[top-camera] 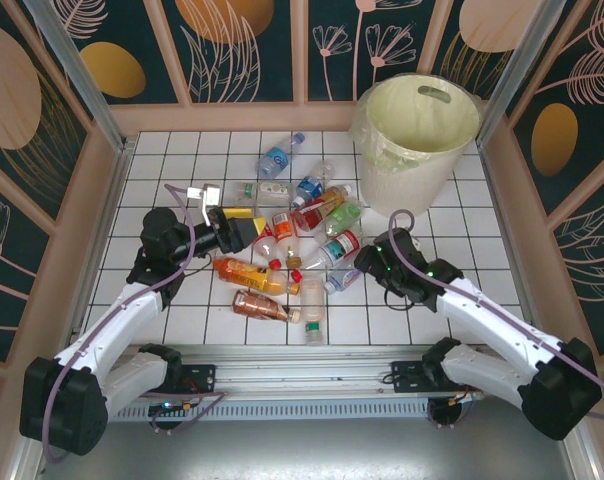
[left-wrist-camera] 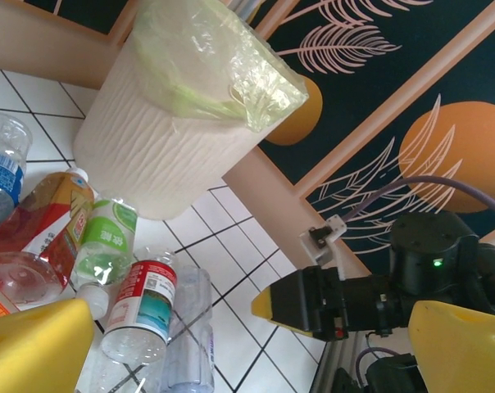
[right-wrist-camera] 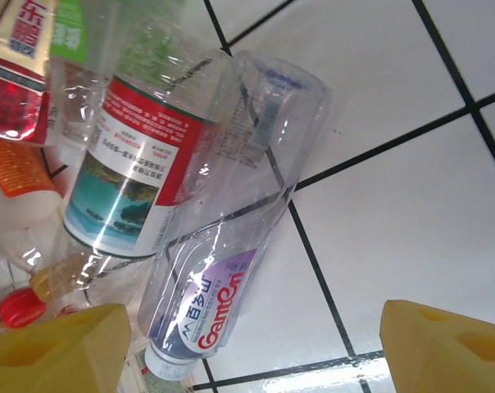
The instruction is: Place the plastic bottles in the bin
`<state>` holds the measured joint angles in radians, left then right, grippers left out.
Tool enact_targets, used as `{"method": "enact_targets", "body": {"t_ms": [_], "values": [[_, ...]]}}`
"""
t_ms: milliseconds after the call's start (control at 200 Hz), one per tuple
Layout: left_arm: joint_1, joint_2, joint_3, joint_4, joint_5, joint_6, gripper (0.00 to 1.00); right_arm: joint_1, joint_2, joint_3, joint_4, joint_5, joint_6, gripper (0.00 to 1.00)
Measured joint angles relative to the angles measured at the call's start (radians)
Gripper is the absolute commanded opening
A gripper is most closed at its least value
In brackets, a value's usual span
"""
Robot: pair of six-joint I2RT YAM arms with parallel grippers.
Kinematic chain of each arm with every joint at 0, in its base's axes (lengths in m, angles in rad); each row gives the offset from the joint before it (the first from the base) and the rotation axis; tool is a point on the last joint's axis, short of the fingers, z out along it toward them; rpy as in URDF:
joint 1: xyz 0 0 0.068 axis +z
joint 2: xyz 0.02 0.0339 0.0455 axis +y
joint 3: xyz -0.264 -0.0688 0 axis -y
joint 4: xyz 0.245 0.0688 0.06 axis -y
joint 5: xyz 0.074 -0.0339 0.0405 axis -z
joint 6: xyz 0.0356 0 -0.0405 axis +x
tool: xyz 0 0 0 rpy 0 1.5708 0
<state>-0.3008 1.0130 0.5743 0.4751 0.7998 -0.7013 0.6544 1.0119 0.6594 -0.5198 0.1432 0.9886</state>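
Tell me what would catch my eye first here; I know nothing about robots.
The jumble of plastic bottles in the middle of the white tiled table stands out first. Next comes the big cream bin with its clear liner, at the far right corner. The left arm and right arm reach in from the near edge, the right gripper open over a clear purple-labelled bottle.

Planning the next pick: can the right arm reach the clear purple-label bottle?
Probably yes: the right claw hangs open over the clear bottle, bare tile on one side, though a red-labelled bottle crowds the other.
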Motion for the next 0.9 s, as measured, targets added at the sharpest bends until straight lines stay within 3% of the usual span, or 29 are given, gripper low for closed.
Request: {"method": "enact_targets", "body": {"t_ms": [896], "values": [[-0.01, -0.028, -0.018, 0.045, 0.004, 0.0, 0.99, 0.011, 0.402, 0.005, 0.293, -0.038, 0.022, 0.76]]}}
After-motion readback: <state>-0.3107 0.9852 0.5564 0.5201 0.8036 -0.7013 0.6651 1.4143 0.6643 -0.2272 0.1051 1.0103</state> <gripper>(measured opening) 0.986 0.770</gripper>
